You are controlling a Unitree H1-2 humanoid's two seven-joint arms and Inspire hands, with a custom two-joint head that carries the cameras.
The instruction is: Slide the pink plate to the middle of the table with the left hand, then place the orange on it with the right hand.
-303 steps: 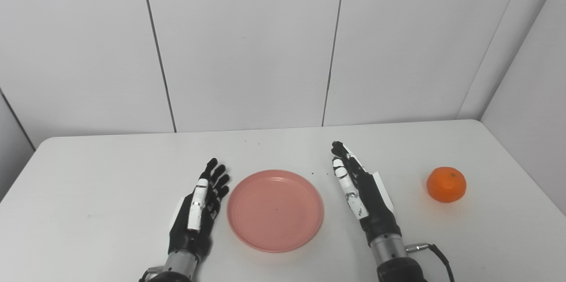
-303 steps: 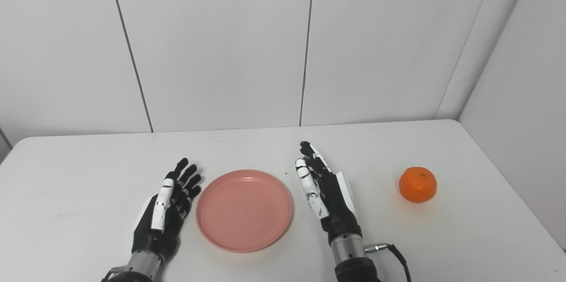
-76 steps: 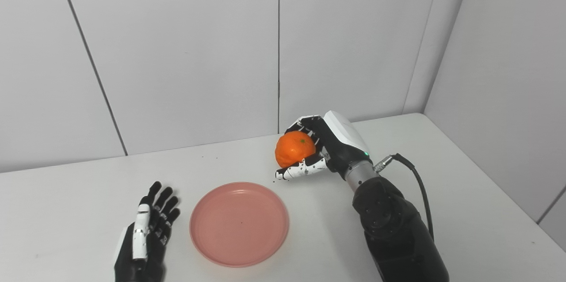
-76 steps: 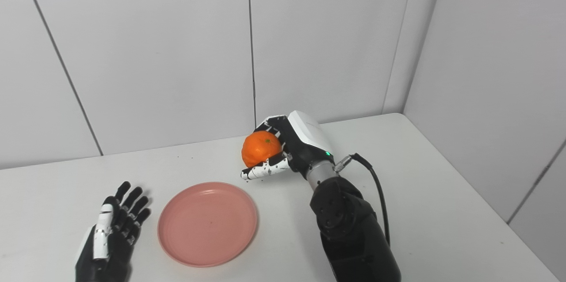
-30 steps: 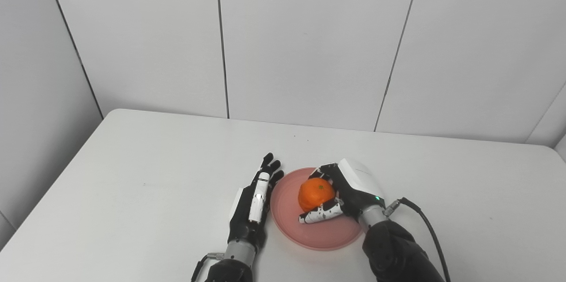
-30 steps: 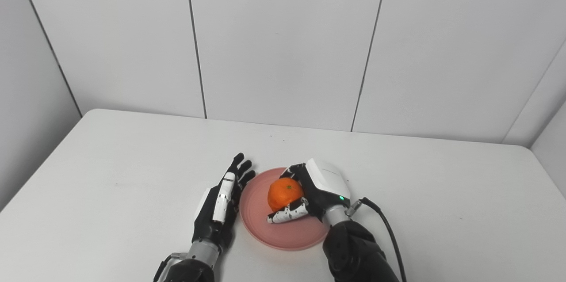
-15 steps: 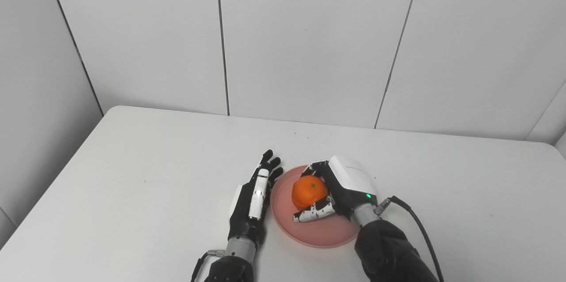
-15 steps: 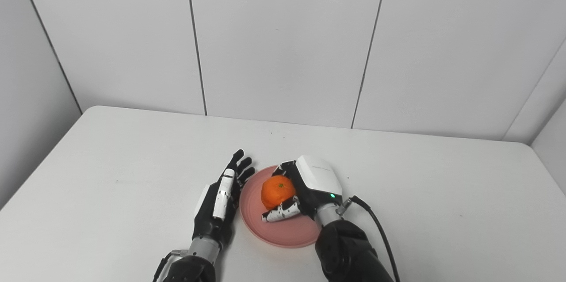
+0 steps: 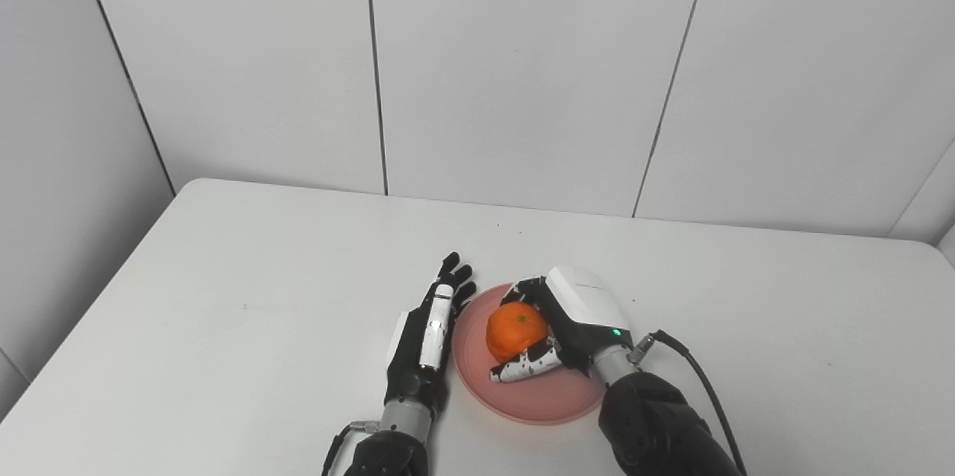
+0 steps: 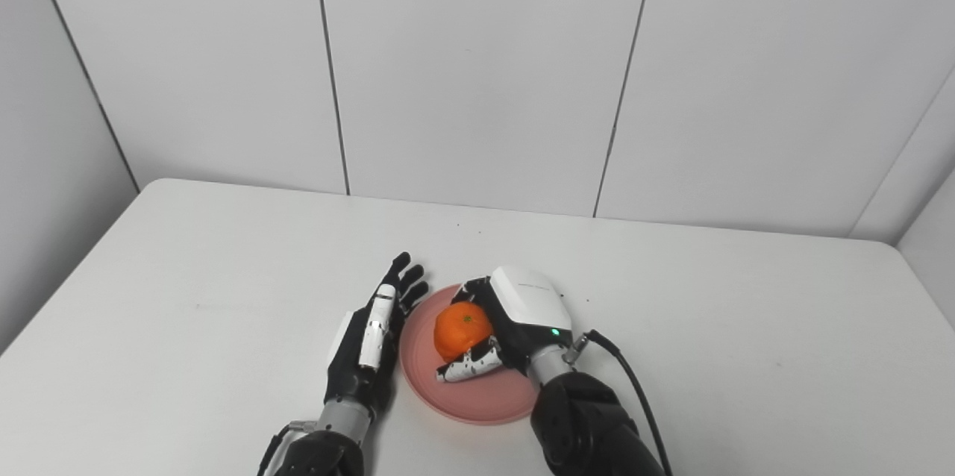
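Fingers (image 9: 531,292) of my right hand (image 9: 574,319) are curled around the orange (image 9: 515,330), thumb below and the rest wrapped over its far side, so I have it grasped from its right. The orange sits over the left half of the pink plate (image 9: 537,401), low enough that I judge it is touching or about to touch, though from these head views I cannot tell whether any gap remains beneath it. What matters for the release is that the fruit lies to the left of my palm, toward my left hand (image 9: 421,353), so opening should let it settle on the plate and not roll back against me. That left hand rests on its edge on the counter (image 9: 224,274), fingers open and holding nothing, just beside the plate's left rim, possibly brushing it. The plate looks roughly central on the counter, so I judge only letting go and withdrawing rightward is left.
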